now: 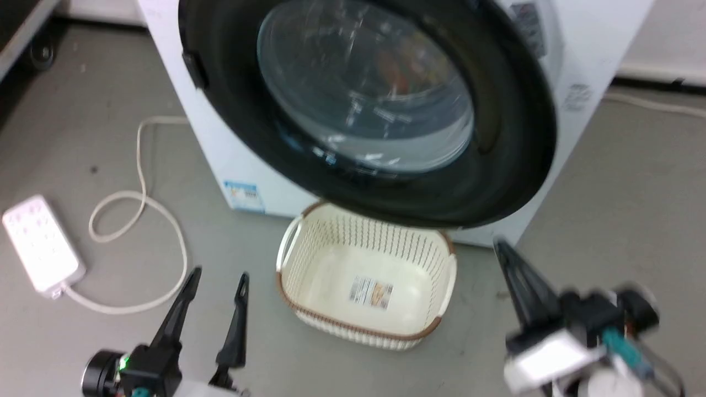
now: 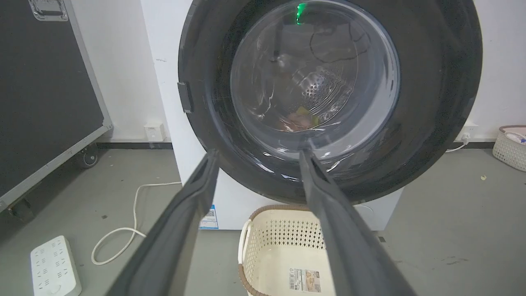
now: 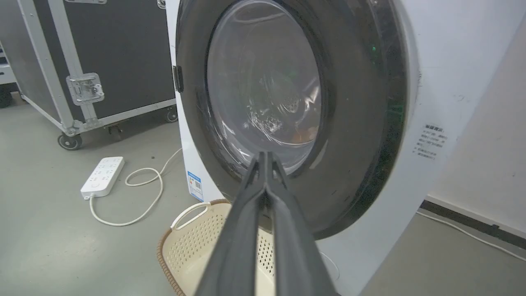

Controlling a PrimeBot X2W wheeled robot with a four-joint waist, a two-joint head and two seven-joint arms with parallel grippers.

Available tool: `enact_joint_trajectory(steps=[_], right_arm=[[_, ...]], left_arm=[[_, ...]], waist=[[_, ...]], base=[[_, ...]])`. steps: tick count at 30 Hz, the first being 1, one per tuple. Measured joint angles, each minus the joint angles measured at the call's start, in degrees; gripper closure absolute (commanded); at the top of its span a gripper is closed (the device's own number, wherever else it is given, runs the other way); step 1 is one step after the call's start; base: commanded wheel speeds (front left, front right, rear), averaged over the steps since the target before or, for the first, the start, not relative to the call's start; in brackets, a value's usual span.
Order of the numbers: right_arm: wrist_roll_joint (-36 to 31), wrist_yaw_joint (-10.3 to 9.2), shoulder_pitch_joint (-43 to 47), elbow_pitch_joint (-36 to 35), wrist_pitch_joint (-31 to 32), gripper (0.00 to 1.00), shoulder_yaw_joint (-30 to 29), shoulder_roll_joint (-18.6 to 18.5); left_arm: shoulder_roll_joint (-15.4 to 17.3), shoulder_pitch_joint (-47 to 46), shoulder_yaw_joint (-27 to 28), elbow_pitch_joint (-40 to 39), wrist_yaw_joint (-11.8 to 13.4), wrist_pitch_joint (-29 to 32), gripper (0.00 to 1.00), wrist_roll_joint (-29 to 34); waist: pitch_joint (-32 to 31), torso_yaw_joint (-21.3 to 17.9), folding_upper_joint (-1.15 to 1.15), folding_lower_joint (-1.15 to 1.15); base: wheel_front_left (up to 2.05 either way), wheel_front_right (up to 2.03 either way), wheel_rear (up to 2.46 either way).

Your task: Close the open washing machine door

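Washing machine door [image 1: 496, 138] is partly open at the front of the washing machine [image 1: 220, 143], which stands on a grey floor [image 1: 83, 138] by a white wall [image 2: 123, 61]. We note a cream basket [image 1: 369, 259] on the floor just before it, and a power strip [image 1: 38, 242] and black wheeled case [image 3: 123, 53] to its left. The left gripper [image 1: 219, 274] jaws stand apart, empty; the right gripper [image 1: 501, 245] fingers press together on nothing.

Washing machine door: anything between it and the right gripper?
Nothing visible. The right gripper, fingers together, points at the washing machine door with open air between. The cream basket stands on the floor below the door, beneath that line.
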Motion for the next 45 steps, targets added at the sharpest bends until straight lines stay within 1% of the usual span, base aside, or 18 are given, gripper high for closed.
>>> enact_joint_trajectory(steps=[4, 8, 12, 14, 18, 24, 29, 33, 38, 39, 40, 41, 45], right_arm=[[0.12, 0.00, -8.84, 1.02, 2.64, 1.00, 1.93, -3.48], [3.20, 0.00, -17.94, 3.02, 5.68, 1.00, 2.94, -8.86], [4.88, 0.00, -26.44, 6.14, 8.35, 1.00, 1.87, -14.08], [7.00, 0.40, -30.05, 7.99, 9.38, 1.00, 0.49, -14.97], [9.03, 0.40, -35.77, 11.66, 10.87, 1.00, -1.60, -16.68], [10.46, 0.40, -41.98, 17.02, 12.57, 1.00, -5.84, -17.42], [10.05, 0.66, -44.72, 20.63, 12.82, 1.00, -7.19, -15.91], [9.55, 0.69, -45.48, 22.91, 12.02, 1.00, -7.55, -15.02], [9.57, 0.56, -44.97, 24.90, 9.07, 1.00, -7.57, -14.07], [9.65, 0.48, -44.38, 25.02, 7.97, 0.94, -7.59, -13.82], [9.65, 0.35, -43.54, 25.04, 6.88, 0.56, -7.55, -13.54], [9.84, 0.23, -42.44, 25.05, 5.91, 0.00, -7.37, -13.21], [10.01, 0.00, -35.48, 23.70, 2.72, 0.00, -5.41, -11.17]], left_arm=[[-1.33, -2.97, 0.41, -0.37, -0.68, 0.00, 0.00, -0.10], [-2.05, -5.76, 0.02, -0.51, -1.44, 0.00, 0.00, -0.09], [-2.43, -8.17, -0.14, -0.66, -2.03, 0.00, 0.00, -0.19], [-2.53, -9.23, -0.13, -0.68, -2.22, 0.00, 0.00, -0.24], [-2.83, -10.85, -0.32, -0.68, -2.47, 0.00, 0.00, -0.24], [-3.47, -12.08, -0.79, -0.64, -2.71, 0.00, 0.00, -0.23], [-3.59, -12.73, -0.71, -0.59, -2.71, 0.00, 0.00, -0.23], [-3.74, -12.74, -0.57, -0.18, -2.71, 0.00, 0.00, -0.15], [-3.97, -12.61, 0.35, 0.69, -2.72, 0.00, 0.00, -0.31], [-4.00, -12.43, 0.57, 0.97, -2.72, 0.00, 0.00, -0.44], [-4.03, -12.11, 0.88, 1.29, -2.72, 0.00, 0.00, -0.53], [-4.04, -11.59, 1.23, 1.60, -2.72, 0.00, 0.00, -0.53], [-3.99, -9.04, 2.36, 3.60, -2.72, 0.00, 0.00, -0.80]], waist=[[3.96, 1.48, 0.00, 0.00], [8.15, 3.22, 0.00, 0.00], [12.13, 4.97, 0.00, 0.01], [13.94, 5.78, 0.00, 0.00], [16.77, 7.39, 0.00, 0.00], [19.31, 9.17, 0.00, 0.00], [19.86, 9.71, 0.00, -0.01], [19.21, 9.61, 0.00, -0.01], [16.54, 8.83, 0.00, -0.01], [15.74, 8.56, 0.00, -0.01], [14.89, 8.26, 0.00, -0.02], [13.95, 7.91, 0.00, -0.02], [9.76, 6.19, 0.00, -0.03]], base=[[0.00, 0.00, 0.00], [0.00, 0.00, 0.00], [0.00, 0.00, 0.00], [0.00, 0.00, 0.00], [0.00, 0.00, 0.00], [0.00, 0.00, 0.00], [0.00, 0.00, 0.00], [0.00, 0.00, 0.00], [0.00, 0.00, 0.00], [0.00, 0.00, 0.00], [0.00, 0.00, 0.00], [0.00, 0.00, 0.00], [0.00, 0.00, 0.00]])
